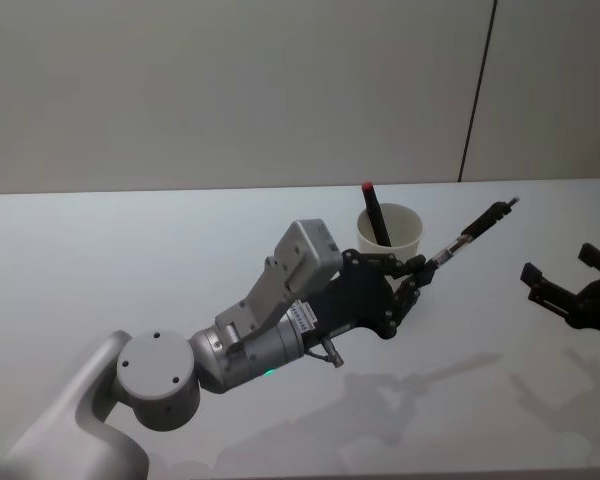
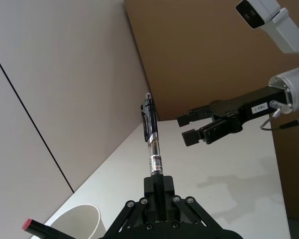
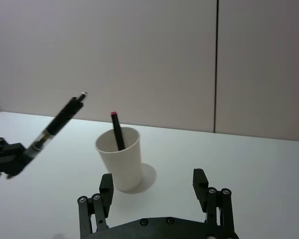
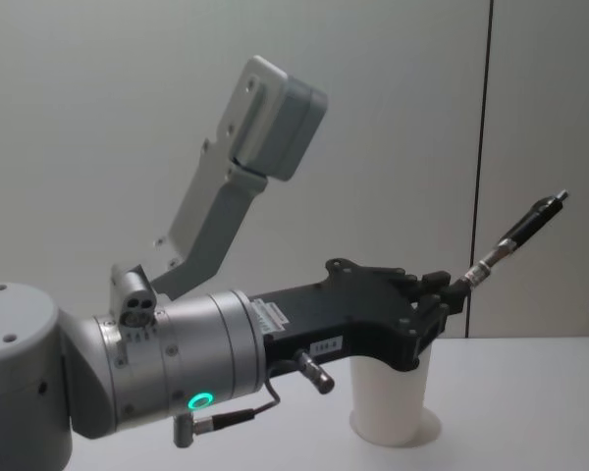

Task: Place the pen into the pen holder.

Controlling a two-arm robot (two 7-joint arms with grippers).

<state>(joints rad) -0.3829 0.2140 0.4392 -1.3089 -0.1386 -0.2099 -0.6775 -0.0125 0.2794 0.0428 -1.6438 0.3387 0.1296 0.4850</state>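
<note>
Grey metal of my left arm (image 1: 250, 340) comes in from the lower left over the white table (image 1: 130, 250). At its end the left gripper (image 1: 422, 266) is closed tight on the lower end of the pen (image 1: 475, 229), and I see nothing else between its fingers. Just behind this gripper stands the pen holder (image 1: 392, 232), upright on the table, and a black pen with a red end (image 1: 372, 210) leans inside it. The held pen is in the air, outside the cup and to its right; it is tilted, with its clip end pointing up and away to the right. Further right, well apart, the right gripper (image 1: 570, 290) hangs above the table; its jaws stand wide apart and hold nothing.
</note>
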